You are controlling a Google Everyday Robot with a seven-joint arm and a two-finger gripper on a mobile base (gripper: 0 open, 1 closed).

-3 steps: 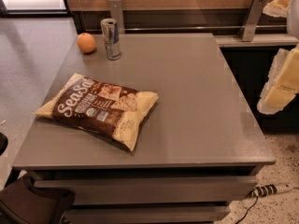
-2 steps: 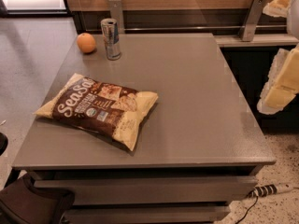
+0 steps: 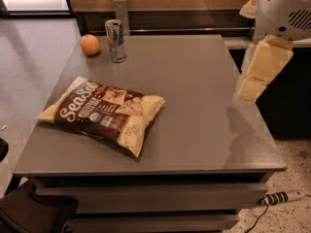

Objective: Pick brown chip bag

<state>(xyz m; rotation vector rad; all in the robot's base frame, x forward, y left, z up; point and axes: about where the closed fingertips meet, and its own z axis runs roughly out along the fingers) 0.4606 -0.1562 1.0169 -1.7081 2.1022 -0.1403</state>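
The brown chip bag [image 3: 103, 112] lies flat on the left front part of the grey table [image 3: 204, 130]. It has a dark brown centre with white "SeaSalt" lettering and cream-yellow ends. My gripper [image 3: 258, 72], with cream-coloured fingers under a white arm housing [image 3: 284, 8], hangs above the table's right edge. It is well to the right of the bag, apart from it, and holds nothing that I can see.
A silver and blue can [image 3: 115, 40] stands at the table's back left, with an orange [image 3: 90, 44] just left of it. A power strip [image 3: 284, 197] lies on the floor at the front right. A dark object [image 3: 34, 212] sits at the lower left.
My gripper has moved left, from beyond the table's right side to over its right edge. The bag, can and orange have not moved.
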